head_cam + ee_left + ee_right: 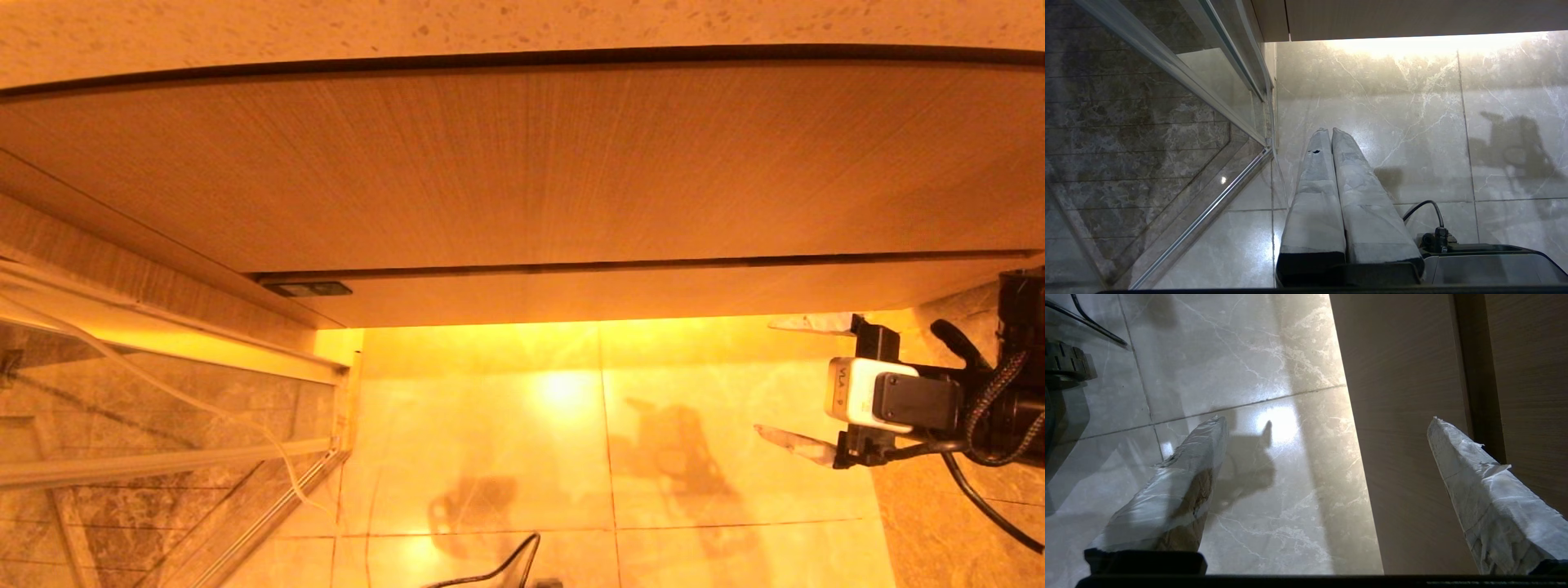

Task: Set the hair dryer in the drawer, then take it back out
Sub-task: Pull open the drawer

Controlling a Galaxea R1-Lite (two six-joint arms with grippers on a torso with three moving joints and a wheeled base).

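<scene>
My right gripper point(796, 385) hangs at three o'clock in the head view, jaws spread wide and empty, just below the drawer point(653, 294), whose front sits flush and shut. I can't see inside it, and the hair dryer isn't in view. The risk, I think: with no handle, my fingertips may slip off that flat front. My left gripper point(1327, 134) is parked, fingers pressed together.

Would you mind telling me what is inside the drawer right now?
The drawer is shut, so its inside is hidden; only its flat wood front shows. No hair dryer appears in any view. The right gripper is beside it, fingers open and empty.
</scene>
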